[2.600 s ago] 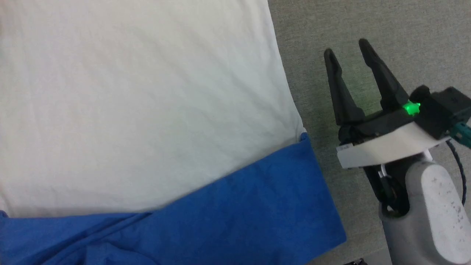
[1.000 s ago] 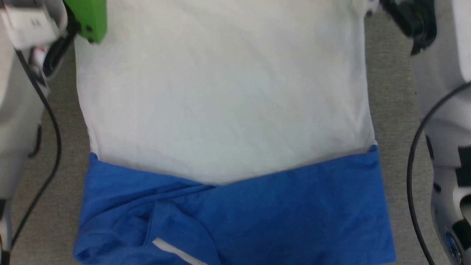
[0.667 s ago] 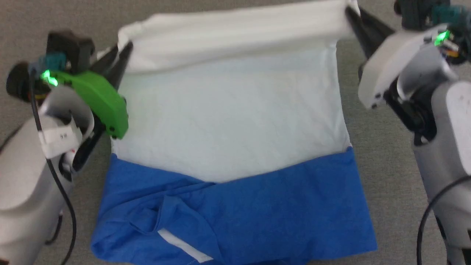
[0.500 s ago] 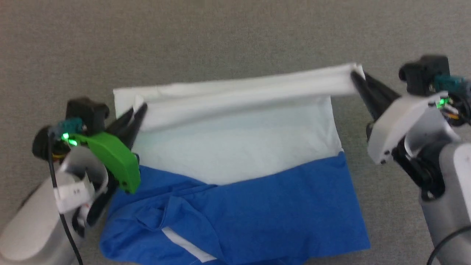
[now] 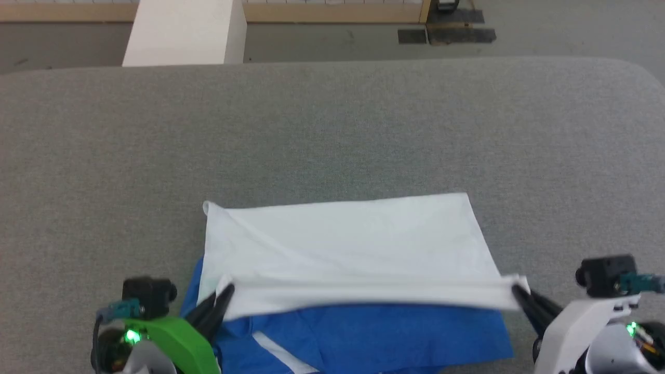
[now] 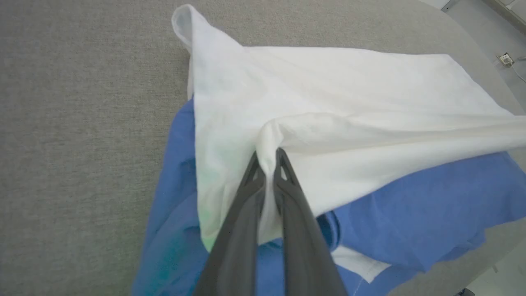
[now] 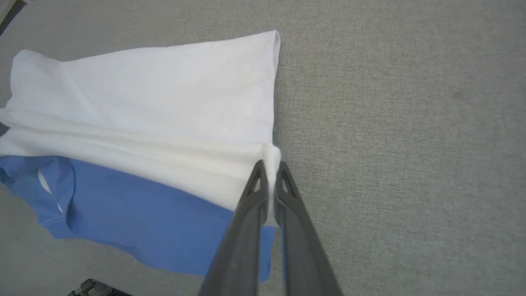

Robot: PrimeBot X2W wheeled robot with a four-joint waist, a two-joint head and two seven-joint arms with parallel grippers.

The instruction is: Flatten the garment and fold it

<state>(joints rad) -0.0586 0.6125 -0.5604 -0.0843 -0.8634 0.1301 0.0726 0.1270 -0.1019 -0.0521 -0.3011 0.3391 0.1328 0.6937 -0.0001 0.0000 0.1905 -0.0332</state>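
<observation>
The garment (image 5: 343,244) lies on the grey table, its white body folded back toward me over the royal-blue sleeves (image 5: 363,332). My left gripper (image 5: 224,292) is shut on the left corner of the white hem (image 6: 269,135). At the right corner of that hem (image 7: 271,154) my right gripper (image 5: 517,292) is shut too. The hem is pulled taut between them above the blue cloth. Both pinches show close up in the wrist views: left gripper (image 6: 268,158), right gripper (image 7: 270,166).
The grey fabric table (image 5: 332,130) stretches far beyond the garment, with its rounded far edge at top. Beyond it stand a white pillar (image 5: 182,31) and a dark floor plate (image 5: 447,34). The table's near right edge (image 6: 493,242) curves close to the blue cloth.
Both grippers have carried the white hem toward me over the blue sleeves, folding the body in half. The head camera has tilted up, so the whole picture has shifted.
</observation>
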